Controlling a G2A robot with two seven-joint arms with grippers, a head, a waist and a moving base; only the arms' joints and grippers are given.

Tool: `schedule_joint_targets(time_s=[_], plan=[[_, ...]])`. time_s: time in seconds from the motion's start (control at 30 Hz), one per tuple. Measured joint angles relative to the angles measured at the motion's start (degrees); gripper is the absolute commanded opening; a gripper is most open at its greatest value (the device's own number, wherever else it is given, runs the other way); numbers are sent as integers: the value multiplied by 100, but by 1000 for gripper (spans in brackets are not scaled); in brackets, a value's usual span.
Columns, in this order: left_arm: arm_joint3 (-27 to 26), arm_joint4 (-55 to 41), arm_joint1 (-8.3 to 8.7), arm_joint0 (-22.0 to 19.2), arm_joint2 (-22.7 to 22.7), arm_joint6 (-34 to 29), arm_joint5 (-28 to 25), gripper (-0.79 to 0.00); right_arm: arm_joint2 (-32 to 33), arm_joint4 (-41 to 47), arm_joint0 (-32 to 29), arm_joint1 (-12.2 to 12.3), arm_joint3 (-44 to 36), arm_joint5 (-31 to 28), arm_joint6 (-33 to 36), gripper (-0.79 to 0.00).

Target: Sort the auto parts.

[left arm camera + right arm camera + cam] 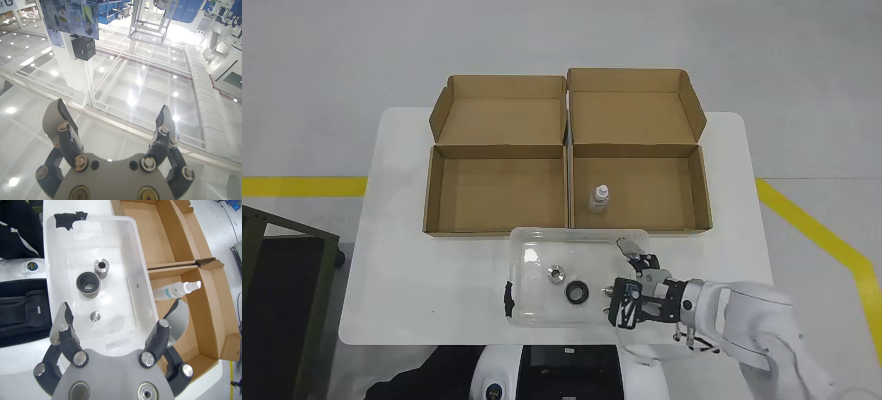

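A clear plastic bin (532, 240) sits at the table's front edge. It holds a silver cylinder (101, 269) with a hole in its top, a black ring-shaped part (88, 285) and a small silver disc (95, 316). From above, the cylinder (554, 273) and the ring (577, 292) lie mid-bin. My right gripper (121, 304) hangs open over the bin's right end (623, 280), holding nothing, with the disc nearest its fingers. A white spray bottle (599, 197) stands in the right cardboard box (682, 190). My left gripper (112, 105) is open, empty, and points up at a ceiling.
The left cardboard box (497, 190) stands beside the right one behind the bin, both with lids folded back. Black tape (70, 219) marks the bin's left end. The spray bottle (175, 291) is close to one right finger, beyond the bin wall (143, 262).
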Motion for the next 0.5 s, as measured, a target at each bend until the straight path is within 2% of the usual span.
schedule_joint_targets(time_s=[0.3,0.37,0.5], plan=[[0,0,0,0,0,0,0,0,-410,-347,267,16,445,163,103,0],[0,0,0,0,0,0,0,0,-506,-413,330,18,529,182,135,-65],[0,0,0,0,0,0,0,0,-633,-537,421,33,587,123,223,-102]])
